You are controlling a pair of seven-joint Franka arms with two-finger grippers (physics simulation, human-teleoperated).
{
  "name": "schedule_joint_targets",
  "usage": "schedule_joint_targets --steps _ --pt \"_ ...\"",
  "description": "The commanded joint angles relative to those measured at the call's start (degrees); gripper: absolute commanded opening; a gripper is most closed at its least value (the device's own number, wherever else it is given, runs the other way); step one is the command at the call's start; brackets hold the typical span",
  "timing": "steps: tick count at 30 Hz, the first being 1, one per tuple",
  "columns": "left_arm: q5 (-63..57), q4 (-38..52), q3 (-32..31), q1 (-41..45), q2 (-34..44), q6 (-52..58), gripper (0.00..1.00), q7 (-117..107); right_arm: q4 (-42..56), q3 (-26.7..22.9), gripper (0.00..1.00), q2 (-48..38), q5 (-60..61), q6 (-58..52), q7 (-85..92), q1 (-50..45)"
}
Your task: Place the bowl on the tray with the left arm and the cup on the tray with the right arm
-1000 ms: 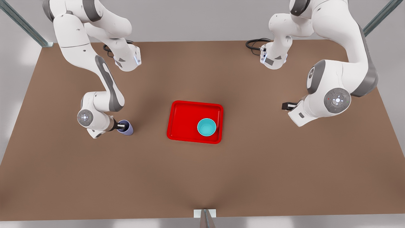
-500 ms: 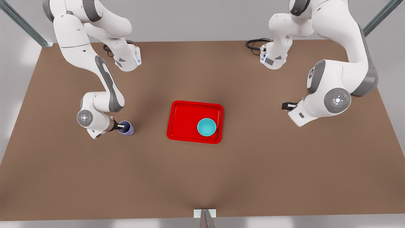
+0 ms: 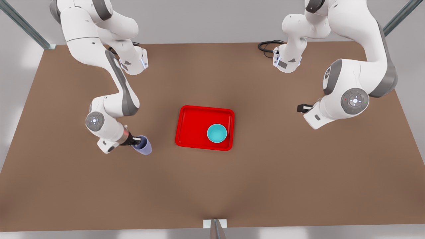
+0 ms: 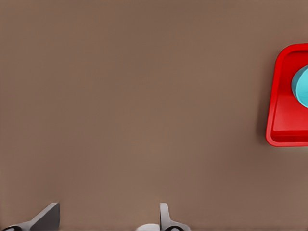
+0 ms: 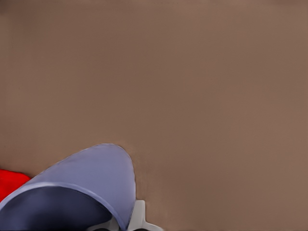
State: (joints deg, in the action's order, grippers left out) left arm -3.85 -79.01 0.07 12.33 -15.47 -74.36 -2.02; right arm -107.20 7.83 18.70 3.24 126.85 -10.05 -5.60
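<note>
At the left of the front view, the right gripper [image 3: 135,142] has its jaws pinched on the rim of the cup [image 3: 143,145], one finger inside the mouth and one outside. The cup appears tilted, its mouth toward the wrist with the reddish band and its base pointing toward the frame's right. In the right wrist view the lavender cup [image 5: 82,185] sits close under the camera, with a sliver of red at the frame's lower left edge.

The tray [image 3: 192,124] lies at the middle of the tabletop [image 3: 212,186], to the frame's right of the held cup and a little higher in the picture, with bare brown surface between them. The bowl [image 3: 217,133] already sits inside the tray, in its lower right corner, so the free red floor is the half nearest the cup. As I judge it, the coming move is a carry toward the frame's right, ending short of the bowl.

At the right of the front view the left gripper [image 3: 301,108] waits well apart from the tray. In the left wrist view its fingers [image 4: 48,216] stand wide with nothing between them, over bare tabletop.
</note>
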Motion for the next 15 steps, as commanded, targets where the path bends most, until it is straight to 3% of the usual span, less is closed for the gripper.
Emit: schedule_joint_targets --steps 1,8,9,10,11,15 --pt "-0.11 0.00 -0.07 -0.02 0.09 0.00 1.00 0.00 1.19 0.08 0.21 0.19 -0.60 -1.33 -2.06 -0.98" --pt "-0.20 -2.64 -0.07 -0.02 1.24 -3.08 1.00 2.55 13.77 0.08 0.21 5.55 -0.51 -10.31 -17.89 -11.71" --pt "-0.20 -6.93 -0.07 -0.02 3.95 -6.06 1.00 3.69 13.77 0.34 0.21 5.99 -0.34 -10.31 -19.30 -13.03" --pt "-0.20 -19.31 -0.07 -0.02 11.59 -14.66 1.00 4.48 13.59 0.34 0.21 5.99 -0.34 -10.75 -20.27 -14.09" --pt "-0.11 -23.12 0.02 -0.02 14.33 -16.87 1.00 4.31 13.50 0.34 0.21 5.99 -0.34 -14.09 -20.18 -14.35" --pt "-0.02 -22.94 0.98 -0.02 15.65 -17.23 1.00 4.39 10.61 2.89 0.21 4.85 -0.25 -16.46 -21.06 -14.79"
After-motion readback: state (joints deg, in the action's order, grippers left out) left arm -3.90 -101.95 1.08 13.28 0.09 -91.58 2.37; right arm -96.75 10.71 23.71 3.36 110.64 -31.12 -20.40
